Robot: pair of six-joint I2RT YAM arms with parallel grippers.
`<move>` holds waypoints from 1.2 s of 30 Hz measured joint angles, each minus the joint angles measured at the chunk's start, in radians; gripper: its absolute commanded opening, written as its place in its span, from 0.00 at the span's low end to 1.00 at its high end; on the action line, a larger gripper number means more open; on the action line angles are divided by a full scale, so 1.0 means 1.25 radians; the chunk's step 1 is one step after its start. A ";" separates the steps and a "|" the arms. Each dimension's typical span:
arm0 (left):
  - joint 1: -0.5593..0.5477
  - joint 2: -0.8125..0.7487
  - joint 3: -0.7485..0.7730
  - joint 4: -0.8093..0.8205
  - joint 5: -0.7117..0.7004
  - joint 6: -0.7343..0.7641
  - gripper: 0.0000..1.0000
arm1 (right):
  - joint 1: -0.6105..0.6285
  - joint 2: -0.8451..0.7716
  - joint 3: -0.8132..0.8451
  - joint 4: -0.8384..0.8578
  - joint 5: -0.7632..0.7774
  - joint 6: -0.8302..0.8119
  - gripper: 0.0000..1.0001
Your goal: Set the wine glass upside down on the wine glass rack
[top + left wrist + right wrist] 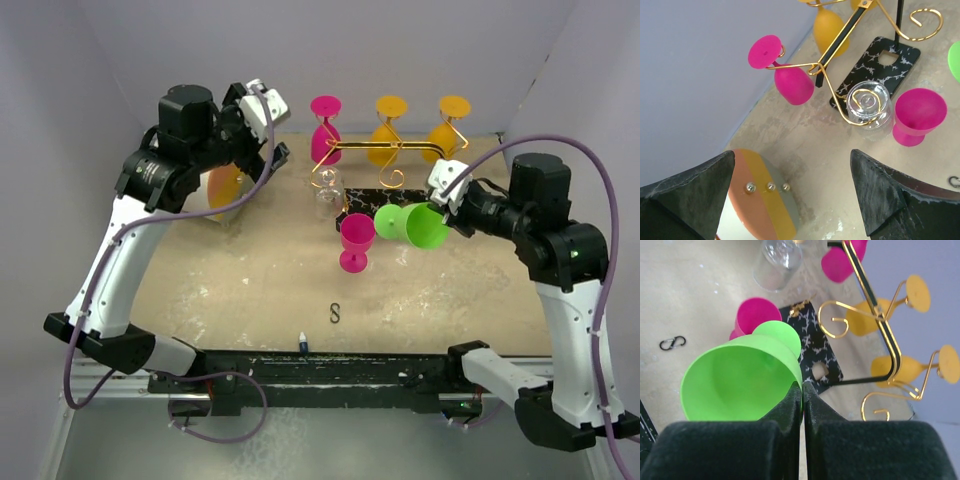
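Note:
The wine glass rack, a gold wire frame (390, 150) on a black marbled base (372, 198), stands at the back middle. A pink glass (325, 135) and two yellow glasses (388, 135) hang on it upside down. A clear glass (328, 190) sits in the front left spiral hook (860, 117). My right gripper (447, 205) is shut on the rim of a green wine glass (415, 223), held on its side above the base, foot pointing left. The right wrist view shows the pinch (802, 387) on the green rim (740, 385). My left gripper (275, 150) is open and empty left of the rack (792, 152).
A second pink glass (357, 240) stands upright on the table in front of the rack, just left of the green glass. A white thing with a rounded orange, yellow and grey striped front (225, 188) lies under my left gripper. A small black S-hook (335, 313) lies nearer the front.

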 measured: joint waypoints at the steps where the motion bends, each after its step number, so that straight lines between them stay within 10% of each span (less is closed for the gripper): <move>1: 0.008 0.000 0.000 0.003 0.016 -0.016 0.99 | 0.000 0.002 0.018 -0.005 -0.015 -0.004 0.00; 22: 0.081 0.064 0.005 0.213 0.349 -0.535 0.91 | 0.000 0.194 0.287 0.284 -0.162 0.311 0.00; 36: 0.051 0.142 0.005 0.308 0.374 -0.658 0.77 | 0.000 0.231 0.298 0.373 -0.122 0.458 0.00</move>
